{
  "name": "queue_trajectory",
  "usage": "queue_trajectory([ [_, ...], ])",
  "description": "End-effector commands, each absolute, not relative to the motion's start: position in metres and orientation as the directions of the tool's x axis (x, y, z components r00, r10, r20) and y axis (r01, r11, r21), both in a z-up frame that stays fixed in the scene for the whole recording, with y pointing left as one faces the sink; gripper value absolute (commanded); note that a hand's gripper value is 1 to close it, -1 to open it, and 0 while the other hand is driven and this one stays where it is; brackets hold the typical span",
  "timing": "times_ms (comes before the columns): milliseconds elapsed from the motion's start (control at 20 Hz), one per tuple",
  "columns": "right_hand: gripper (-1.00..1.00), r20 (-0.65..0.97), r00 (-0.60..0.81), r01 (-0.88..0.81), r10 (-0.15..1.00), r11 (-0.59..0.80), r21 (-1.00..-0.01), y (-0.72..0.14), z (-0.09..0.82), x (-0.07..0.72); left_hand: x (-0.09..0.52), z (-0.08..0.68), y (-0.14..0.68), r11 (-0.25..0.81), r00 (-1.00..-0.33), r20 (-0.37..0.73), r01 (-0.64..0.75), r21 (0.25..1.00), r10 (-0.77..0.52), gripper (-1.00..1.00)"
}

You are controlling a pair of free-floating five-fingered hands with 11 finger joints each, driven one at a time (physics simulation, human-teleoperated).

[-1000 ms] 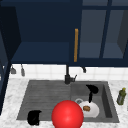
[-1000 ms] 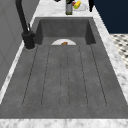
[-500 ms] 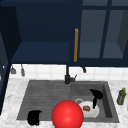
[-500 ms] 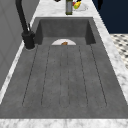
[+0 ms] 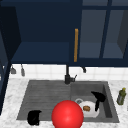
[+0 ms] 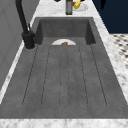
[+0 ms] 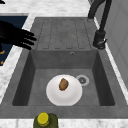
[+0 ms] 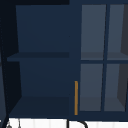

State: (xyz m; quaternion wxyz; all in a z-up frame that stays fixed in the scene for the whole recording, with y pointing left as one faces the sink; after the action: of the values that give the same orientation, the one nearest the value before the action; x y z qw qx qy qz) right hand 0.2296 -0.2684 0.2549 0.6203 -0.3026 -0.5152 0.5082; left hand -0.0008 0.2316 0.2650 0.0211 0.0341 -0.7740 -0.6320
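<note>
The right hand is seen above the dark grey sink basin, its fingers straight and pointing downward, nothing held. Just beside it, on the basin floor, lies a round white plate bearing a small brown food piece. The left hand hangs over the ribbed draining board's front edge; its finger state cannot be told. A glossy red ball sits between the hands.
</note>
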Motion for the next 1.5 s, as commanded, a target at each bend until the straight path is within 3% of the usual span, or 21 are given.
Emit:
queue_trajectory([
  [0, -1.0, 0.346, -0.061, -0.299, 0.936, 0.313, -0.901, -0.275, 0.255, 0.225, -0.001, 0.265, 0.232, 0.199, -0.997, -0.011, -0.026, 0.98, -0.079, 0.0],
  [400, -1.0, 0.334, -0.061, -0.313, 0.941, 0.3, -0.901, -0.281, 0.251, 0.173, -0.001, 0.265, 0.232, 0.199, -0.997, -0.011, -0.026, 0.98, -0.079, 0.0],
  [750, -1.0, 0.336, -0.074, -0.283, 0.939, 0.303, -0.91, -0.262, 0.255, 0.191, -0.001, 0.265, 0.232, 0.199, -0.997, -0.011, -0.026, 0.98, -0.079, 0.0],
  [1050, -1.0, 0.375, -0.2, -0.333, 0.905, 0.297, -0.895, -0.27, 0.267, 0.197, -0.001, 0.265, 0.232, 0.199, -0.997, -0.011, -0.026, 0.98, -0.079, 0.0],
  [1450, -1.0, 0.376, -0.25, -0.292, 0.892, 0.3, -0.908, -0.262, 0.273, 0.247, -0.001, 0.265, 0.232, 0.199, -0.997, -0.011, -0.026, 0.98, -0.079, 0.0],
])
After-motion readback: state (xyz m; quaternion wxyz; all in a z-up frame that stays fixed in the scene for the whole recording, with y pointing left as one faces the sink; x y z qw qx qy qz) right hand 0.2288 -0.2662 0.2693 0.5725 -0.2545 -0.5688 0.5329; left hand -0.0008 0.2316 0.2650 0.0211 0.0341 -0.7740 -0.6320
